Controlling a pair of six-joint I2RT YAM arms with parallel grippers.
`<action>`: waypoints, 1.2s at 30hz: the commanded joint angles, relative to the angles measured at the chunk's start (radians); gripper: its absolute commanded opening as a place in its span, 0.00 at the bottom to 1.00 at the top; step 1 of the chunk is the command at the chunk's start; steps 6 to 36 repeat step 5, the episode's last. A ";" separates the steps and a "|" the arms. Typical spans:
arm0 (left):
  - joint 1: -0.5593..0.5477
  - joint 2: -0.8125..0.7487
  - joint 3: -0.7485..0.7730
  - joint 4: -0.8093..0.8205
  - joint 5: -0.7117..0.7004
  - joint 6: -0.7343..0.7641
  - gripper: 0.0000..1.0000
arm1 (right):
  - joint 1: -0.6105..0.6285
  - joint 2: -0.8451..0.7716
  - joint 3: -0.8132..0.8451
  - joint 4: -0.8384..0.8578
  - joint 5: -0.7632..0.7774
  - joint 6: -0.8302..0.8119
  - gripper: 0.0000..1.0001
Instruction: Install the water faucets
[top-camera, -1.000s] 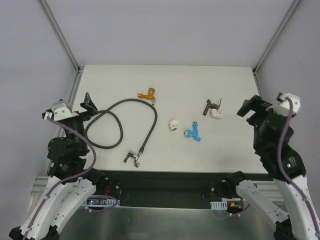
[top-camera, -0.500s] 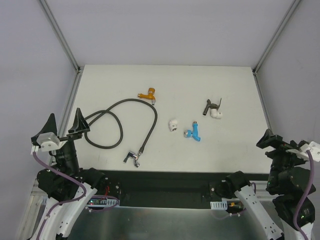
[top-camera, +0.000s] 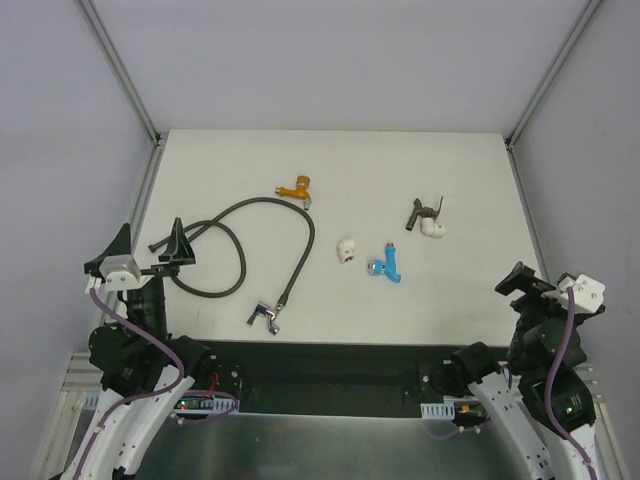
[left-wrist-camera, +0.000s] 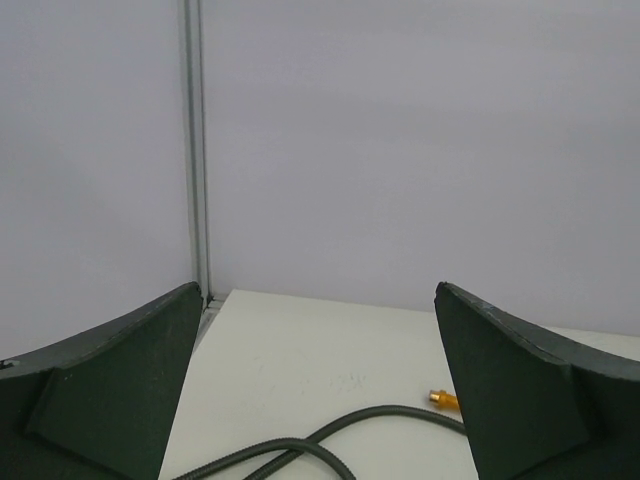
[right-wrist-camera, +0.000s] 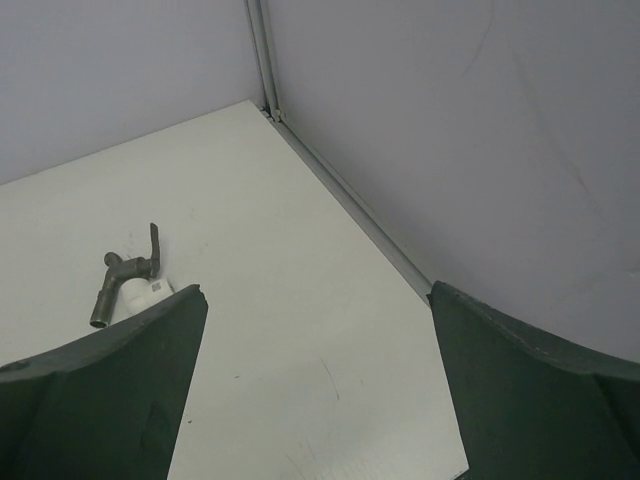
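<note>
Top external view, nearest first: left gripper (top-camera: 148, 243) at the near-left table edge, jaws spread wide, nothing between them; right gripper (top-camera: 540, 288) at the near-right corner, equally wide open and empty. Just beyond, on the white tabletop (top-camera: 460, 170), shiny chrome lever tap (top-camera: 265, 316) at the near end of a long dark flexible hose (top-camera: 312, 235). Farther in, bright blue tap (top-camera: 388, 264) lying near a small white plastic elbow fitting (top-camera: 346, 249). Then dark grey-brown tap (top-camera: 420, 211) touching a second white fitting (top-camera: 434, 230). Farthest, orange-brass tap (top-camera: 296, 188) beside the hose's far bend.
</note>
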 joint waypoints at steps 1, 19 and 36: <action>0.010 0.026 0.016 0.008 0.045 -0.024 0.99 | 0.000 -0.180 -0.004 0.082 0.006 -0.021 0.96; 0.010 0.035 0.011 0.012 0.055 -0.036 0.99 | 0.001 -0.184 -0.012 0.087 0.006 -0.030 0.96; 0.010 0.035 0.011 0.012 0.055 -0.036 0.99 | 0.001 -0.184 -0.012 0.087 0.006 -0.030 0.96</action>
